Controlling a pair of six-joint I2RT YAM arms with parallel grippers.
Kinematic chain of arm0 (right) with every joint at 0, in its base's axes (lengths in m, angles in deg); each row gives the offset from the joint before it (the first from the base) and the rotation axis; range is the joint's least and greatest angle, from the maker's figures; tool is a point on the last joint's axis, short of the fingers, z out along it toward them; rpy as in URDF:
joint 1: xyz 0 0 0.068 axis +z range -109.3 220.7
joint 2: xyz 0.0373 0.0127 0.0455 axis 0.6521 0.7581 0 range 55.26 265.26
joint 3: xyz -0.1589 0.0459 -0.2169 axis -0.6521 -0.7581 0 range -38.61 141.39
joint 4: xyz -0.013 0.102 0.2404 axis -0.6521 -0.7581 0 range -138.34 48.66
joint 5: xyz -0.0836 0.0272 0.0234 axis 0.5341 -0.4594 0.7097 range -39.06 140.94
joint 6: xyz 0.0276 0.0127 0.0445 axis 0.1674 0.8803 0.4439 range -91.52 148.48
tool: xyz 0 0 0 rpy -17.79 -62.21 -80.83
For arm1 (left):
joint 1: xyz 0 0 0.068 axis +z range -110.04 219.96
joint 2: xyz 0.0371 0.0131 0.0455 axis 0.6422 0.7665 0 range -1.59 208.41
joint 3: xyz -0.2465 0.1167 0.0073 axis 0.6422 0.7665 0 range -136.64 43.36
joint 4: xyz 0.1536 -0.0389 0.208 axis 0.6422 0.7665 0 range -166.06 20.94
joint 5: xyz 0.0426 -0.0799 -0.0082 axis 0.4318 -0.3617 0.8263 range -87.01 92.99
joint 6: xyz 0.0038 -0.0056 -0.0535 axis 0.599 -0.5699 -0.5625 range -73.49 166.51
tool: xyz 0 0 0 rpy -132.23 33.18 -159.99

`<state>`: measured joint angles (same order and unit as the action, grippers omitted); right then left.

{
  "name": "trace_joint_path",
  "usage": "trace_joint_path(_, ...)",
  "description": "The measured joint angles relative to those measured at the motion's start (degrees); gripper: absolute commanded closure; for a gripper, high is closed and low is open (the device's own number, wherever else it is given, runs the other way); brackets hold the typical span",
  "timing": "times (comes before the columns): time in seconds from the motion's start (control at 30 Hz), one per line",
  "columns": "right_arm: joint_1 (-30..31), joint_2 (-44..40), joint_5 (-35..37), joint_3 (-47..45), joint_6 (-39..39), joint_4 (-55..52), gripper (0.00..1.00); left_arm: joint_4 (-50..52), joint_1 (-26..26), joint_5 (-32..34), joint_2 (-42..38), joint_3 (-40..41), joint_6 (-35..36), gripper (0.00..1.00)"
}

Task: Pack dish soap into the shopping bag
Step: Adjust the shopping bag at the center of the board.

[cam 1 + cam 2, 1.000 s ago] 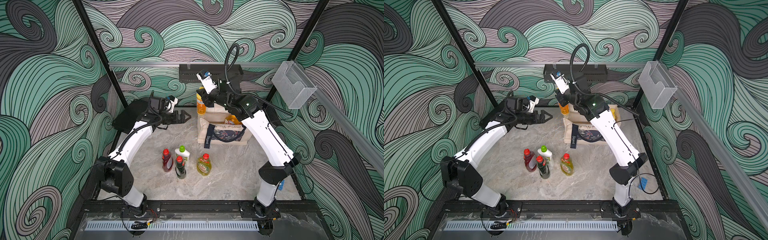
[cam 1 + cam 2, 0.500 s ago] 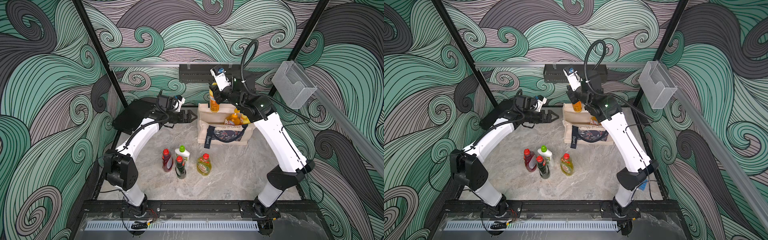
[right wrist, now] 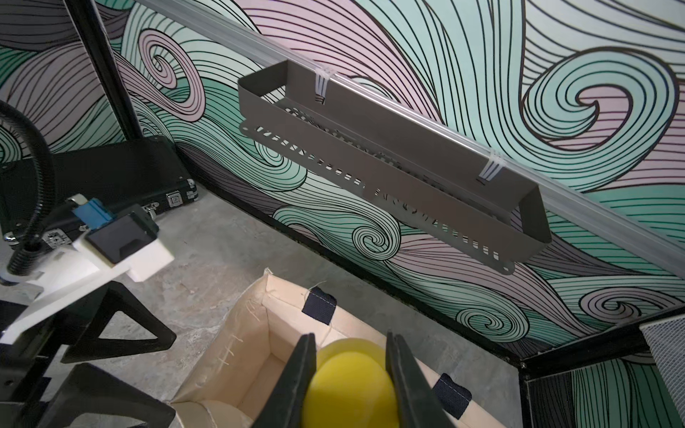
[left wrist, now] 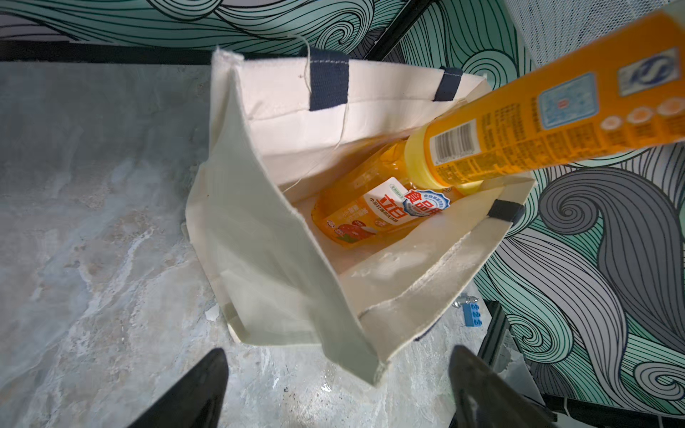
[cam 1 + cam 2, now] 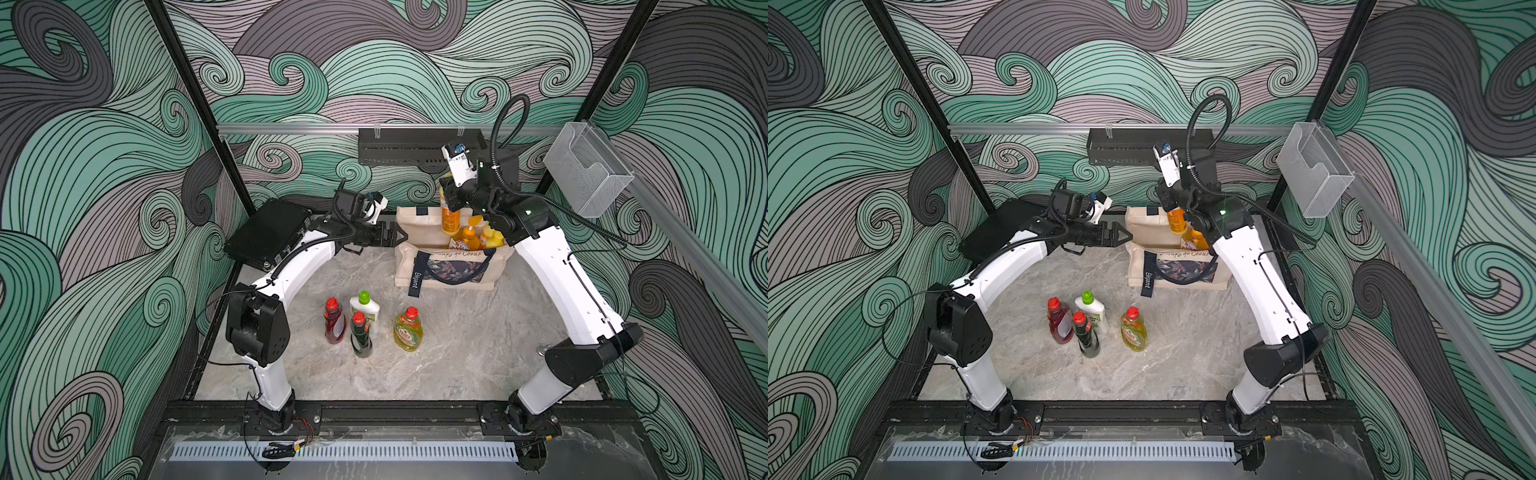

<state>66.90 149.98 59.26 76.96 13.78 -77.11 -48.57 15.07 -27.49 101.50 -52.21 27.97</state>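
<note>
Left wrist view gives you the shopping bag (image 4: 259, 229) with one amber bottle (image 4: 370, 215) lying inside, an orange bottle (image 4: 556, 122) base-down at its mouth, which your right hand (image 3: 350, 341) clamps, and your left hand (image 4: 339, 352) apart beside the bag, while both top views alone show four standing on the bench (image 5: 457, 353): red bottle (image 5: 334, 322), white bottle (image 5: 365, 307), dark bottle (image 5: 360, 334), yellow bottle (image 5: 408, 330).

The left arm stretches forward, left gripper (image 5: 400, 238) level, jaws wide apart and empty. The right arm arches high, right gripper (image 5: 450, 196) pointing mostly sideways, clamped on a bottle (image 5: 448, 217).
</note>
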Motion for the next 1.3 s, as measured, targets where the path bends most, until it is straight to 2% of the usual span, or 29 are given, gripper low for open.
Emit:
trace_joint_path(0.1, -1.2, 0.0, -0.6, -1.8, 0.6, 0.9, 1.0, 0.1, 0.0, 0.3, 1.0, -1.5, 0.2, 0.21)
trace_joint_path(0.3, -3.3, 0.0, -2.1, -3.9, 2.1, 3.0, 1.0, 1.1, -0.1, 1.2, 1.5, -2.2, 0.7, 0.27)
trace_joint_path(0.7, -6.3, -0.7, -4.7, -8.3, 4.5, 9.9, 1.0, 3.0, -0.5, 2.8, 5.0, -6.9, 1.1, 0.28)
trace_joint_path(0.77, -6.5, -0.8, -4.9, -8.8, 4.7, 10.2, 1.0, 3.5, -0.7, 3.0, 5.2, -7.6, 1.2, 0.32)
trace_joint_path(0.9, -6.7, -0.9, -5.4, -10.1, 4.9, 10.2, 1.0, 4.2, -1.0, 3.3, 5.6, -8.6, 1.6, 0.49)
trace_joint_path(1.3, -6.8, -3.4, -6.3, -11.9, 7.1, 6.4, 1.0, 5.6, -1.2, 3.5, 5.6, -8.7, 1.9, 0.63)
